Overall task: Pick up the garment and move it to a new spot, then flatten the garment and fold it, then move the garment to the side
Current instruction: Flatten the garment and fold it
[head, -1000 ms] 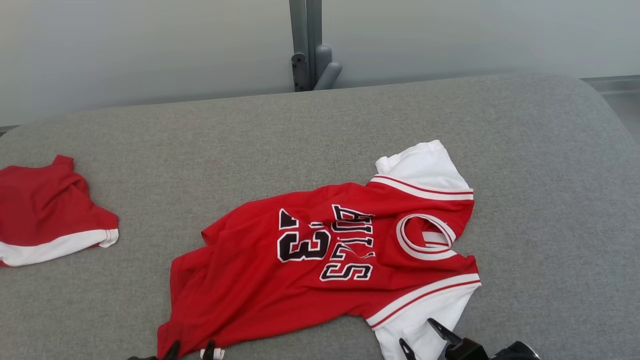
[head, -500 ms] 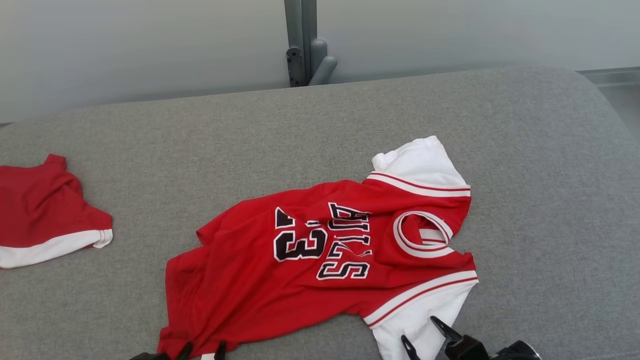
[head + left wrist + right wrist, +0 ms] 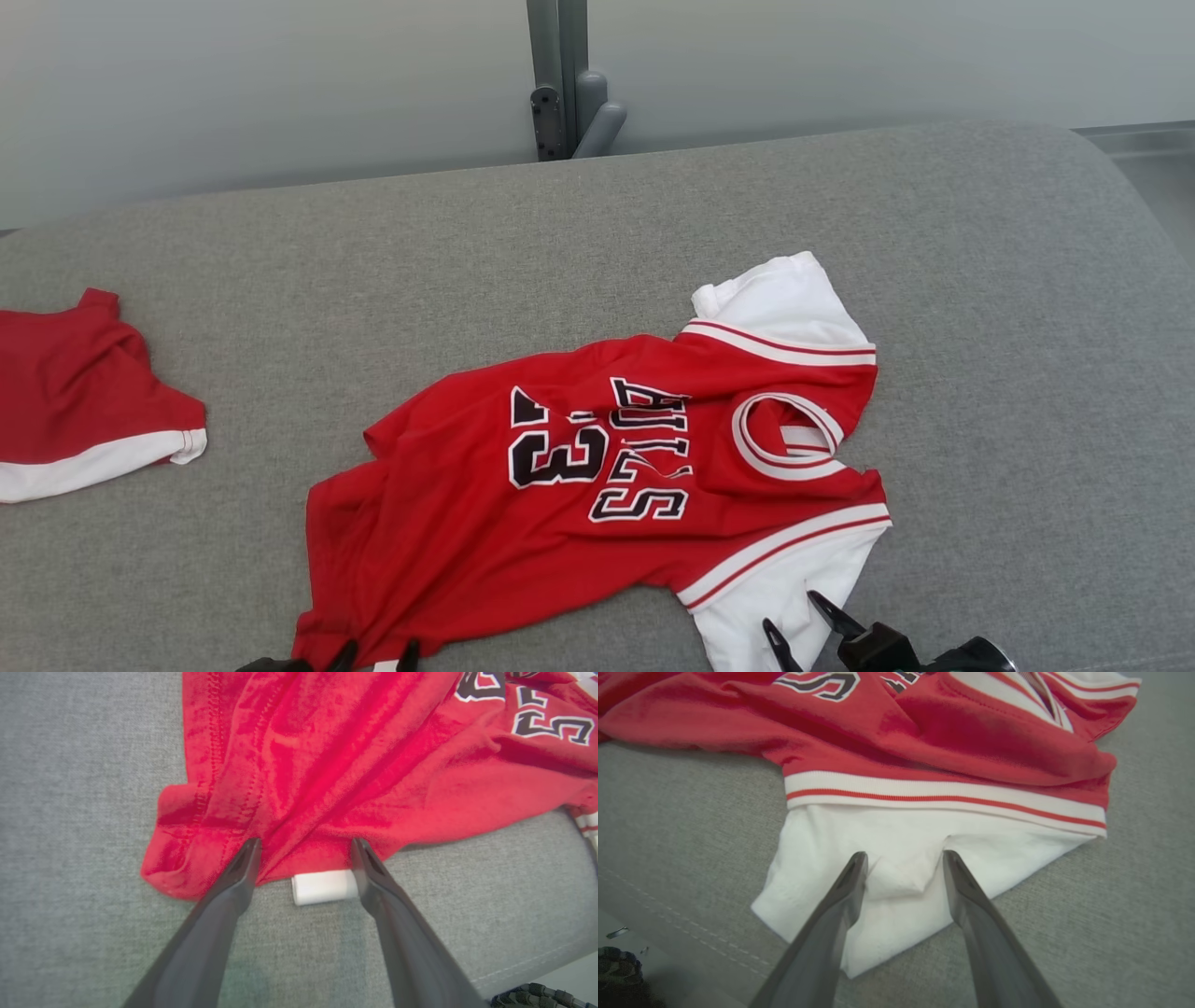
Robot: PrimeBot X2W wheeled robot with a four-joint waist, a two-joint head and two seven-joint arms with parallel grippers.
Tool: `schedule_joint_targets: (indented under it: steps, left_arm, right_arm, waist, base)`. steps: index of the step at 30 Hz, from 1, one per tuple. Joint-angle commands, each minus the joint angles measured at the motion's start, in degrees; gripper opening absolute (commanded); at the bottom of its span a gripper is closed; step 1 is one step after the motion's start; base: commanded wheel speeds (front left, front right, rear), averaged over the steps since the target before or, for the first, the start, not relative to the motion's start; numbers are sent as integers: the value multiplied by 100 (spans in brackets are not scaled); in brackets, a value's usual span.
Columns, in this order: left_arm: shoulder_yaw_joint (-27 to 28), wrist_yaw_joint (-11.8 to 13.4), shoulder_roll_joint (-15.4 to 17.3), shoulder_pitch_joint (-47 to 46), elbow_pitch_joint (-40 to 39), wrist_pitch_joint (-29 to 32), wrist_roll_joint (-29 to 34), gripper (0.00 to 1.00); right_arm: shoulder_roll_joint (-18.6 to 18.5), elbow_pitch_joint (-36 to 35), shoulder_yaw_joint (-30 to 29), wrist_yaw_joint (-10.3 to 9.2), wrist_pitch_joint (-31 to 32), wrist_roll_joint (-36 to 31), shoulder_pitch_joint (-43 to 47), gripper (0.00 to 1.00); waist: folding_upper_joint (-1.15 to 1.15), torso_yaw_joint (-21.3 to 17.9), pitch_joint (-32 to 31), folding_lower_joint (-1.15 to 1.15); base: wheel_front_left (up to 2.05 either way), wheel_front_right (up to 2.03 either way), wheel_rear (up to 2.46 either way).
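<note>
On the grey fabric-covered surface (image 3: 980,327), near its front edge, the red white-sleeved jersey T-shirt (image 3: 560,532) lies rumpled; left gripper (image 3: 304,851), fingers apart, straddles its hem, right gripper (image 3: 904,858), fingers apart, straddles one sleeve.

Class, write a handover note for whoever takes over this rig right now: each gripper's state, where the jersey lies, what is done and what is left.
Left gripper: open, fingertips on the garment at its red hem, either side of the white label.
Right gripper: open, fingertips pressing a pucker into the near white sleeve.
The garment lies front up and wrinkled on the grey cushion; another red and white cloth lies far to the left.
Done: both grippers are placed for a grasp.
Left: shut, lift, move, flatten, fold, set aside.
</note>
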Motion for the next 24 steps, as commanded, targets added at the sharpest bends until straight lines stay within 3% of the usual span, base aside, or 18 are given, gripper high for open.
schedule_joint_targets:
  steps: [1,3,5,24]
  left_arm:
    - [-13,46,48,-17,93,23,-52,100]
    - [-21,56,63,-9,102,30,-59,100]
    - [0,76,74,21,81,4,-74,100]
    - [326,343,393,381,-453,78,-315,100]
  right_arm:
    - [16,-1,-11,-8,-17,-34,31,78]
    - [23,4,-20,-8,-18,-40,42,82]
    - [24,-23,-52,-8,-17,-54,54,100]
    - [38,-19,-161,-8,-17,-67,192,100]
  waist:
    - [67,3,0,0]
    - [67,4,6,0]
    - [67,1,7,0]
    - [67,-16,-17,0]
  base:
    - [0,0,0]
    - [0,0,0]
    - [0,0,0]
    - [0,0,0]
